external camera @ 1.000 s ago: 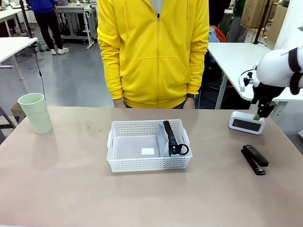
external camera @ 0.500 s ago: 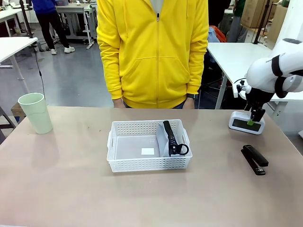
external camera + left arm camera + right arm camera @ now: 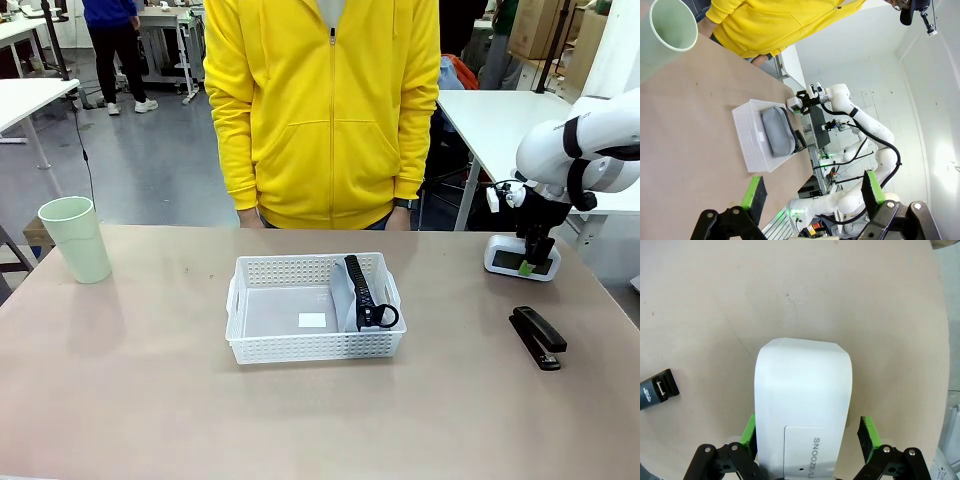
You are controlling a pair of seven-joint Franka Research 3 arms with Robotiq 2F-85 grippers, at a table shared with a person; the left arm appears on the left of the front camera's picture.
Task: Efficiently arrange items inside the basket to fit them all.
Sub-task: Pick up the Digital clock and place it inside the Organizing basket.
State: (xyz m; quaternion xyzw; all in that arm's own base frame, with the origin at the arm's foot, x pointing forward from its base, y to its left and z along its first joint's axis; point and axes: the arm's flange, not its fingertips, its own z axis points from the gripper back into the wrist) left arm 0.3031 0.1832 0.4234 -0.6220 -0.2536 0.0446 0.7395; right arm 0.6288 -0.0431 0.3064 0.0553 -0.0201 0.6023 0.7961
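Right wrist view: my right gripper [image 3: 809,432] straddles the small white box [image 3: 802,390], jaws wide, not clamped, set for a side grasp. Left gripper [image 3: 812,190] hangs open, empty. In the basket [image 3: 300,345], the pouch [image 3: 343,300] stands against the right wall, likely saving floor space.

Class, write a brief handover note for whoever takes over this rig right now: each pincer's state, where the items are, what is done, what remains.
Right pincer: open, straddling the white box at the far right of the table; not yet closed on it.
Left pincer: open, empty, above the table.
Done: the pouch lies in the basket, along its right side.
Left: the box, the stapler (on the table, right of the basket) and the cup (far left) are outside the basket.
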